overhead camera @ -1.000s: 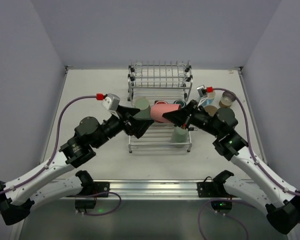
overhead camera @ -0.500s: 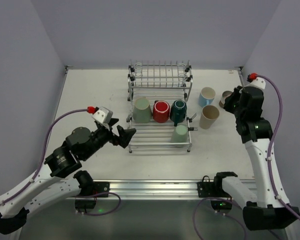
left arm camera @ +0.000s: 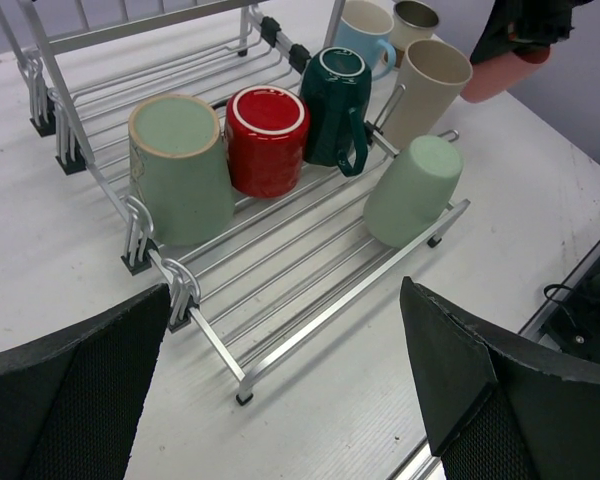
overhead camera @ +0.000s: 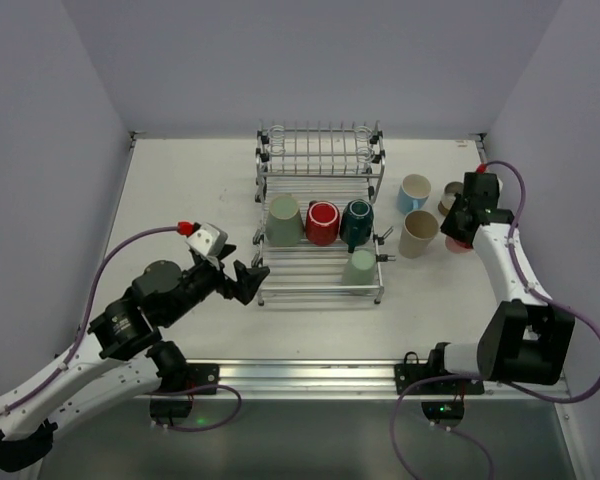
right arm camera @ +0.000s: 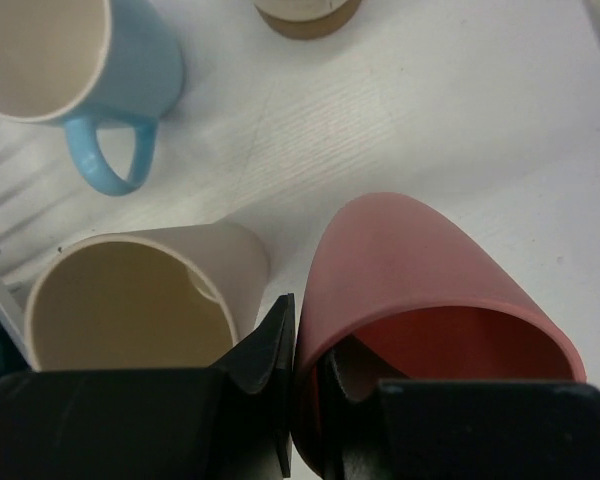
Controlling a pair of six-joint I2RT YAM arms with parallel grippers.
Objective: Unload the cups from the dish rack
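The dish rack [overhead camera: 310, 278] stands mid-table. Its lower tray holds the sage green cup [overhead camera: 282, 220], red cup [overhead camera: 322, 222], dark teal mug [overhead camera: 358, 222] and mint green cup [overhead camera: 360, 268], all upside down or tipped. My right gripper [right arm camera: 310, 340] is shut on the rim of the pink cup [right arm camera: 420, 270], low beside the beige cup [right arm camera: 140, 300]. The pink cup also shows in the top view [overhead camera: 458, 241]. The light blue mug [overhead camera: 414, 190] and tan-brown cup [overhead camera: 452, 195] stand right of the rack. My left gripper [overhead camera: 248, 280] is open and empty at the rack's front left corner.
The rack's upper pronged shelf [overhead camera: 320, 150] is bare. The right wall runs close behind the cups on the table. The left wrist view shows the rack's front rail [left arm camera: 310, 300] just ahead of my open fingers [left arm camera: 480, 390].
My right gripper has carried the pink cup from the rack to the table's right side, beside the beige cup. My left arm has drawn back from the rack to its front left corner.
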